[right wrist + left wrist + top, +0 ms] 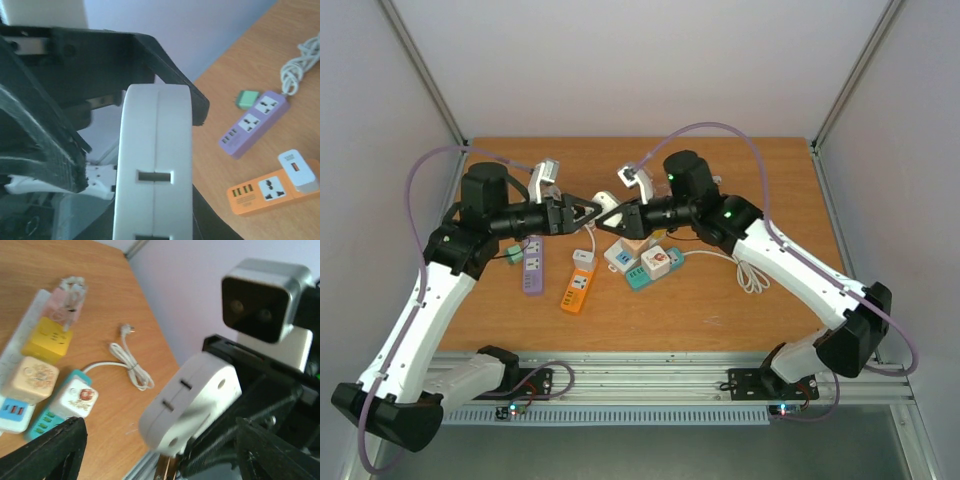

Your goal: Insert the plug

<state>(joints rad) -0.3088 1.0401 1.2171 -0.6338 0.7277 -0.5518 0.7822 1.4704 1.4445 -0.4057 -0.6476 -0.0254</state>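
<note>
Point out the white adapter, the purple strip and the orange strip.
white adapter (pixel 152 150): right wrist view, edge face above the slot.
purple strip (pixel 259 114): right wrist view, top face between two sockets.
orange strip (pixel 576 292): top external view, middle of its top.

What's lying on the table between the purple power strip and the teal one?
An orange plastic power strip lies between the purple power strip and the teal power strip, shown in the top view.

One held white adapter (pixel 192 400), one purple strip (pixel 533 266), one orange strip (pixel 578 287), one coiled cable (pixel 750 272)
</note>
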